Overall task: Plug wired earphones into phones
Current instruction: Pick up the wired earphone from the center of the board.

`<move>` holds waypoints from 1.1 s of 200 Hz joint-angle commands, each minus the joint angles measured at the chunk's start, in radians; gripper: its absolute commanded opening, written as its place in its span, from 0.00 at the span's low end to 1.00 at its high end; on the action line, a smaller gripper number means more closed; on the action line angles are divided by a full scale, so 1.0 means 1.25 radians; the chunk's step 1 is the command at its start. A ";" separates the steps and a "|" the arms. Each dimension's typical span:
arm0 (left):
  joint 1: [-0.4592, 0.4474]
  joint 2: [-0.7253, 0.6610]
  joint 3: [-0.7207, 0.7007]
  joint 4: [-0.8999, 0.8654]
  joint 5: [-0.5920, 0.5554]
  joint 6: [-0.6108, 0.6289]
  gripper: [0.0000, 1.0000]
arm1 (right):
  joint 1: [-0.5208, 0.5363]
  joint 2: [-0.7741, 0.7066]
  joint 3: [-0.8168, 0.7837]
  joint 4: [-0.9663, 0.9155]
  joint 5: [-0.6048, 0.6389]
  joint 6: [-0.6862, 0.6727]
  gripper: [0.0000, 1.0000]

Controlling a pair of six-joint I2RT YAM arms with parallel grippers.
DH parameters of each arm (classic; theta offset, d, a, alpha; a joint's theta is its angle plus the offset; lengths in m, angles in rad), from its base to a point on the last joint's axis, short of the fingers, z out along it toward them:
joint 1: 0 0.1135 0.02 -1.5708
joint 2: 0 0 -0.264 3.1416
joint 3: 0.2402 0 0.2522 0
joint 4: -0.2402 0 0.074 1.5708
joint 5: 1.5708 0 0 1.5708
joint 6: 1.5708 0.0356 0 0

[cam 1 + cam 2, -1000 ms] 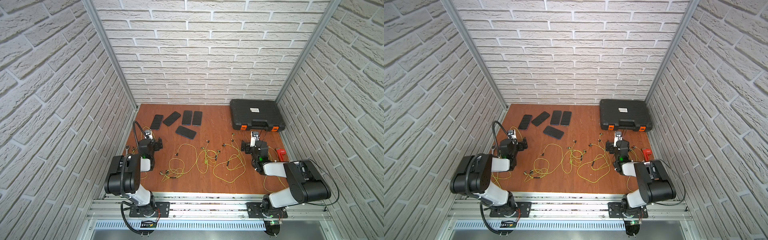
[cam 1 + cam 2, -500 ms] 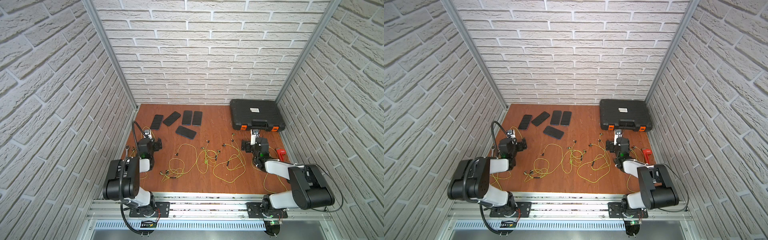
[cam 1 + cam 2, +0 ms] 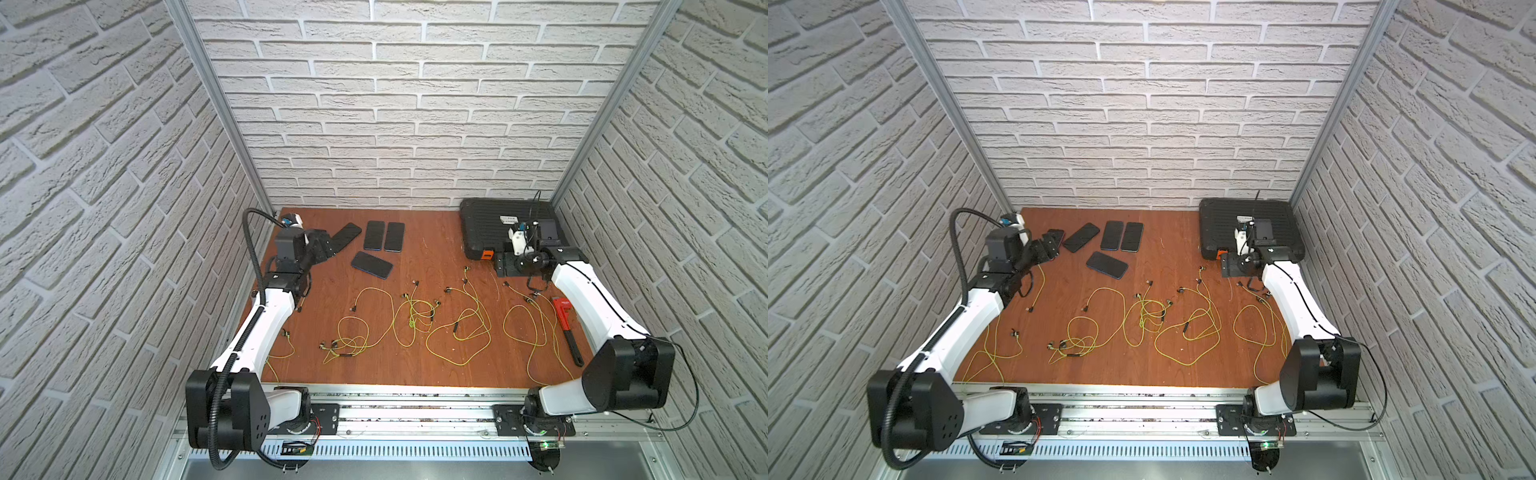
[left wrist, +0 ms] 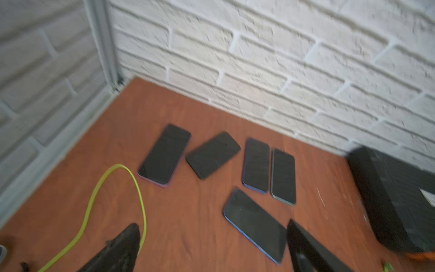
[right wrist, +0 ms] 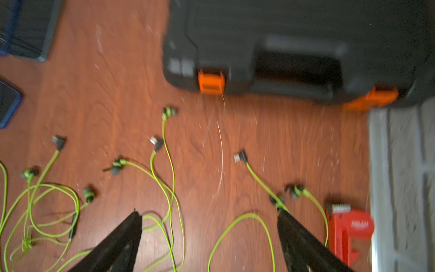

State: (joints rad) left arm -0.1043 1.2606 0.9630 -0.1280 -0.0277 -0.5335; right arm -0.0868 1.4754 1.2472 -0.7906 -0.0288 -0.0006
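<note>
While my left claw (image 4: 211, 223), spread wide and empty, hovers before the five phones (image 4: 256, 164) lying flat at the back of the table (image 4: 188, 212), my right claw (image 5: 209, 212), likewise spread and empty, hovers over the yellow-green earphones (image 5: 168, 111) strewn loose across its middle; beyond them sits a black case (image 5: 235, 35); a red wrench (image 5: 348, 226) lies beside.

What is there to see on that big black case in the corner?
The case is a flat black box, plastic by its look, with a ribbed lid, a small white label, a handle recess on its near edge and two orange latches. It lies shut, lid up, on the brown table in the far right corner, by the back wall. In both top views the right arm hides part of it.
</note>
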 commanded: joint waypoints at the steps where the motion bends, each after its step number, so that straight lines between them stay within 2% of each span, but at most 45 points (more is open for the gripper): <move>1: -0.038 0.018 0.024 -0.091 0.080 -0.080 0.89 | -0.076 0.044 0.041 -0.169 -0.031 -0.014 0.65; 11: -0.051 0.021 0.028 -0.088 0.082 -0.082 0.86 | -0.086 0.092 0.077 -0.201 -0.018 -0.037 0.59; 43: -0.065 0.026 0.023 -0.084 0.125 -0.132 0.83 | -0.091 0.215 0.138 -0.231 0.004 -0.114 0.54; 60: -0.065 0.027 0.013 -0.074 0.146 -0.141 0.81 | -0.090 0.252 0.144 -0.209 0.015 -0.143 0.34; 65: -0.063 0.027 0.014 -0.074 0.147 -0.142 0.80 | -0.091 0.259 0.145 -0.203 0.021 -0.149 0.31; 75: -0.063 0.028 0.019 -0.081 0.147 -0.139 0.78 | -0.091 0.269 0.140 -0.184 0.030 -0.161 0.32; 101: -0.061 0.035 0.022 -0.065 0.156 -0.142 0.76 | -0.090 0.301 0.136 -0.136 0.031 -0.190 0.45; 118: -0.063 0.046 0.017 -0.044 0.174 -0.162 0.76 | -0.090 0.314 0.134 -0.098 0.058 -0.204 0.49; 135: -0.064 0.048 -0.008 -0.004 0.183 -0.192 0.75 | -0.090 0.329 0.140 -0.080 0.046 -0.217 0.49; 156: -0.060 0.051 -0.036 0.044 0.179 -0.223 0.72 | -0.091 0.360 0.153 -0.079 0.043 -0.226 0.45; 209: -0.059 0.064 -0.021 0.047 0.190 -0.224 0.68 | -0.090 0.396 0.168 -0.036 0.023 -0.234 0.44; 220: -0.059 0.066 -0.020 0.049 0.190 -0.227 0.68 | -0.090 0.433 0.170 -0.027 0.024 -0.236 0.43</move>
State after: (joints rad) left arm -0.1814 1.3365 0.9348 -0.1242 0.1928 -0.8066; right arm -0.2047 1.9858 1.4311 -0.8692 0.0166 -0.2779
